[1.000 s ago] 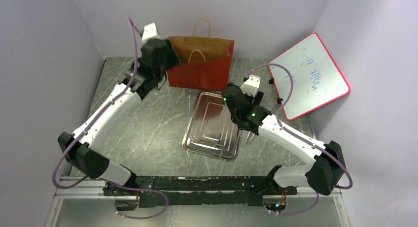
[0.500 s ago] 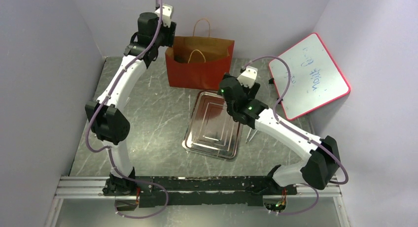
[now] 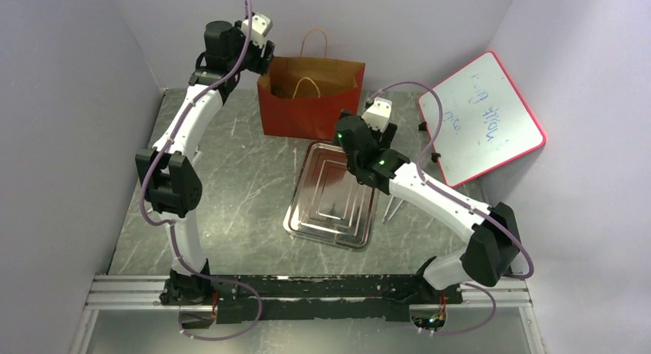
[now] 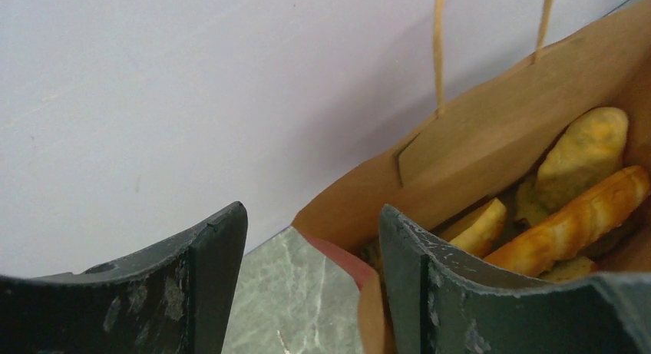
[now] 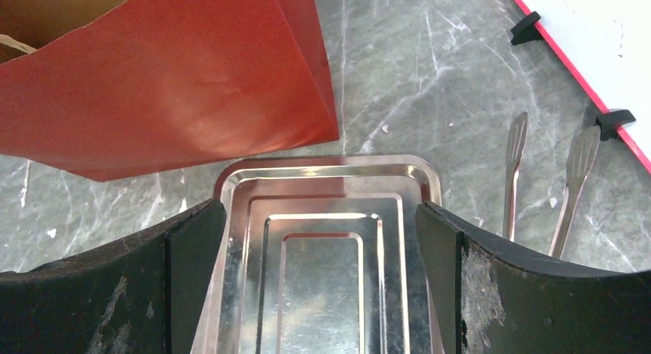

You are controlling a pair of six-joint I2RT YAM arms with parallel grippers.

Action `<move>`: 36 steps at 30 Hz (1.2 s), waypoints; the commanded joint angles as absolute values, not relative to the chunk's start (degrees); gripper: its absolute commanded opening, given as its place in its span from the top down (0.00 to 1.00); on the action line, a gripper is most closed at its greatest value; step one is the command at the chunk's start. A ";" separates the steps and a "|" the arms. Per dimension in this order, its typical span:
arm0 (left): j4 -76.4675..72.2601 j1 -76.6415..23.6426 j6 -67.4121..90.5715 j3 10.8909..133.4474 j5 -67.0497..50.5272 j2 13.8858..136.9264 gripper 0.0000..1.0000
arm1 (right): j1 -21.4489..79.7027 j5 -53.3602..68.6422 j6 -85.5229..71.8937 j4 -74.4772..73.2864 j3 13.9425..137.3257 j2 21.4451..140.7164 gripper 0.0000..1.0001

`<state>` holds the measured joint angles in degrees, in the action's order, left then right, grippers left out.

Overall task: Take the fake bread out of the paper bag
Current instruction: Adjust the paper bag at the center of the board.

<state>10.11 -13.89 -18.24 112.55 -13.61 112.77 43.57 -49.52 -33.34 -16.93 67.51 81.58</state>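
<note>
Table (image 3: 230,185) | paper bag (image 3: 311,116): fake bread (image 4: 576,220) inside | left jaws apart | right jaws apart

Silver tray (image 3: 332,196), metal tongs (image 5: 583,147) just to its right, red-framed whiteboard (image 3: 482,117) farther right.

Paper bag (image 3: 311,117) mouth open beneath cord handles (image 4: 439,47)

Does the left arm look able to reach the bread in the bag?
Probably yes: the left gripper hangs open at the open paper bag, with the fake bread uncovered inside. The bag's corner lies below its jaws, so it should shift inward.
</note>
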 commanded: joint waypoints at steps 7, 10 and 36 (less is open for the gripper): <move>6.47 -10.94 -18.66 113.99 -28.62 117.49 0.30 | 43.59 -48.26 -30.89 -14.56 70.04 81.70 0.00; 5.53 -10.99 -18.58 114.07 -31.53 117.96 0.30 | 43.62 -47.92 -30.62 -14.24 70.26 82.53 0.00; 4.08 -13.04 -21.89 124.69 -33.05 129.65 0.32 | 43.62 -45.67 -27.04 -12.93 72.49 85.56 0.00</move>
